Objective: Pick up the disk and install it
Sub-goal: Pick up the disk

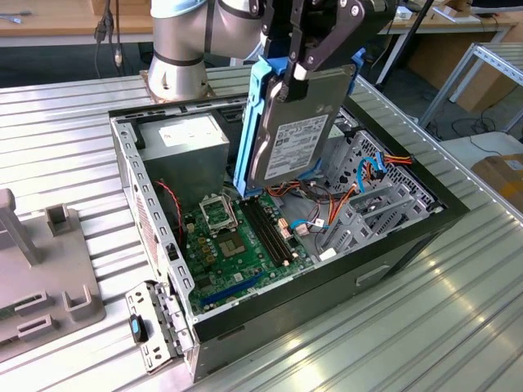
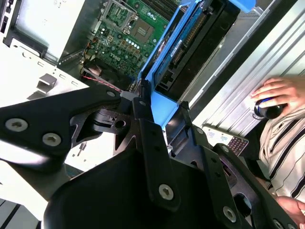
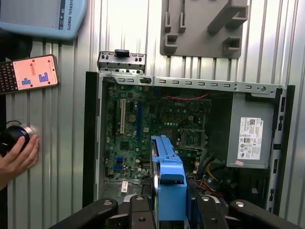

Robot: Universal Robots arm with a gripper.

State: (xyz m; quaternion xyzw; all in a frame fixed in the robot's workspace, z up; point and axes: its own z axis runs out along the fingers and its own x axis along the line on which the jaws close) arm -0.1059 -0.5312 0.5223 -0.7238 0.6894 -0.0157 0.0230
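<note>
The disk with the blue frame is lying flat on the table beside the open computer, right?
No. The disk is not lying on the table. The robot's hand holds it up in the air over the open computer, as the exterior view shows. The frame is blue and the computer is open.

Ribbed aluminium table (image 1: 458, 327) carries the open PC case (image 1: 392, 265), the robot base (image 1: 176, 77) just behind it and a grey plastic fixture (image 1: 49, 286) at the exterior view's left; first wrist view adds an orange-screen handheld (image 3: 29, 74), a blue-grey pendant (image 3: 43, 16) and a black knob (image 3: 12, 136) under a hand (image 3: 16, 160), all beside the case.
</note>
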